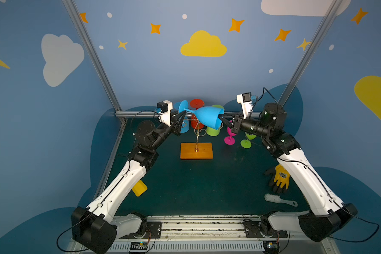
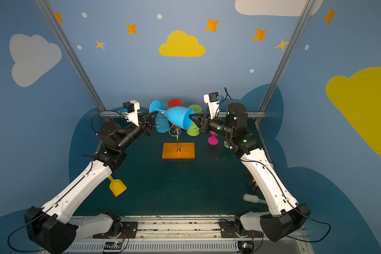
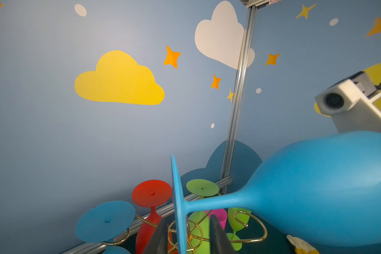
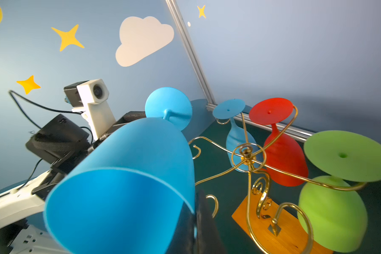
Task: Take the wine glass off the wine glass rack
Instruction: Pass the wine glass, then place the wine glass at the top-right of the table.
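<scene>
Find glass (image 1: 207,117), blue, at centre of frame in both top views: off the rack (image 1: 202,151), held roughly level in the air just above the gold arms, foot toward frame left, bowl mouth toward frame right and slightly lower in frame.

Record right jaws pinching the bowl rim at the mouth's right edge, one finger (image 4: 204,220) outside the wall, the other inside; confirm same in the right wrist view, lower centre of frame.

Record left jaws spread astride the foot's edge, one finger (image 3: 161,237) on each side; see a gap between each finger and the foot in the left wrist view, bottom centre of frame, narrow on one side, wide on the other.

Find rack standing on desk (image 1: 196,187) just below centre of frame, wooden base flat, stem upright. Count three more hanging bowl-down from its arms: spare blue glass (image 4: 235,140), red glass (image 4: 284,158), green glass (image 4: 330,211).

Note pink glass (image 1: 229,140) and second green glass (image 1: 246,143) on the desk right of the rack, bowls partly hidden by the right arm (image 1: 295,167); cannot tell how either stands.

Note glove (image 1: 280,179), yellow and black, at lower right, tucked against the right arm, with brush (image 1: 273,199) just below it in frame. Note scoop (image 2: 117,187), yellow, at lower left, handle running under the left arm (image 2: 79,189).
</scene>
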{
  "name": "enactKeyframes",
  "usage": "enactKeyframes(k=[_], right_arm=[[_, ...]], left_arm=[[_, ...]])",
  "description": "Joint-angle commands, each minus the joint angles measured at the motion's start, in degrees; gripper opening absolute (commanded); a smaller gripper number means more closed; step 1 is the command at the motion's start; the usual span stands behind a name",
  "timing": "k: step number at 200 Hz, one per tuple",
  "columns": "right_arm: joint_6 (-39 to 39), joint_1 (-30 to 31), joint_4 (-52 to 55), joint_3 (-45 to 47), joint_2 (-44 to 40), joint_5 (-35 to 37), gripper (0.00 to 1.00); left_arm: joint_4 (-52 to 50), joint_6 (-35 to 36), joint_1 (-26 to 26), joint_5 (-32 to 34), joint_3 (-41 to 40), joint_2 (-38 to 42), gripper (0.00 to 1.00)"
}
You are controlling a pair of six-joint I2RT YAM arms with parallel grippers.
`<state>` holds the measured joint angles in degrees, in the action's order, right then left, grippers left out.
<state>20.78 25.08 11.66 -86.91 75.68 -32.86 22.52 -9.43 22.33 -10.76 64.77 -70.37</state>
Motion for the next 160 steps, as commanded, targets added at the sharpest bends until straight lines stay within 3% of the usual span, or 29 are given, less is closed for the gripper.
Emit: enactKeyframes(k=[1,55,119,160], right_arm=[[-0.4,-1.5,1.3,-2.3,-3.6,4.5,0.0],[-4.8,-7.4,12.0,-2.5,-12.2,12.5,0.0],[-12.4,-13.9,39.0,-3.8,-19.8,22.4,0.0],[-15.6,-14.7,56.0,-3.8,-19.2,27.3,0.0]], left_arm=[[2.6,-0.1,-0.3,1.1,-1.3,1.7,0.53],[6.2,0.3,-1.4,4.6,-3.4,2.3,0.73],[10.4,-1.2,-5.1,7.6,-5.3,3.9,0.85],[11.4,-0.2,-7.3,9.7,-6.9,6.7,0.88]])
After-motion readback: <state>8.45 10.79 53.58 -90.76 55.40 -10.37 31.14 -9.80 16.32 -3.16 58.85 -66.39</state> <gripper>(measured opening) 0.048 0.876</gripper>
